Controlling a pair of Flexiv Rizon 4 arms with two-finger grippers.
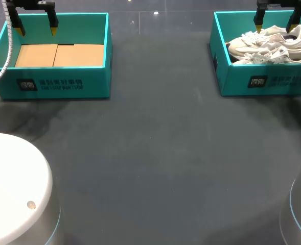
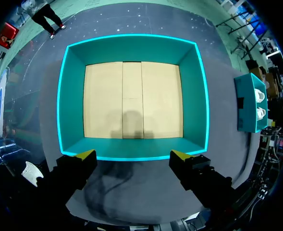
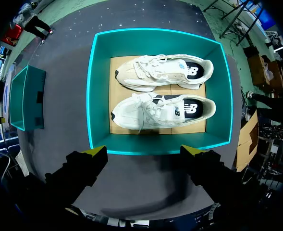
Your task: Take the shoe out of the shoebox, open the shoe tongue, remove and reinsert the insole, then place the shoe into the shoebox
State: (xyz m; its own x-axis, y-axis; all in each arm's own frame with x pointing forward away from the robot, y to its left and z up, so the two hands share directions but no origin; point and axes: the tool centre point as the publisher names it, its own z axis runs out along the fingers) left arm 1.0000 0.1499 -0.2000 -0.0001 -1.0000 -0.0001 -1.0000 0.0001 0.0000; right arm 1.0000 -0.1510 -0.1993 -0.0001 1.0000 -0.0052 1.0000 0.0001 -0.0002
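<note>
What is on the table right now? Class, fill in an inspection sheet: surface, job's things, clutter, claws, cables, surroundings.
Surface: dark grey table.
Job's things: right teal shoebox holds two white sneakers side by side, toes pointing the same way; left teal shoebox shows only its cardboard floor.
Clutter: nothing seen.
Claws: left claw open, above the left teal shoebox; right claw open, above the white sneakers, touching nothing.
Cables: white ribbed hose hangs from the left arm past the left shoebox's corner.
Surroundings: white rounded housings at the near corners.
</note>
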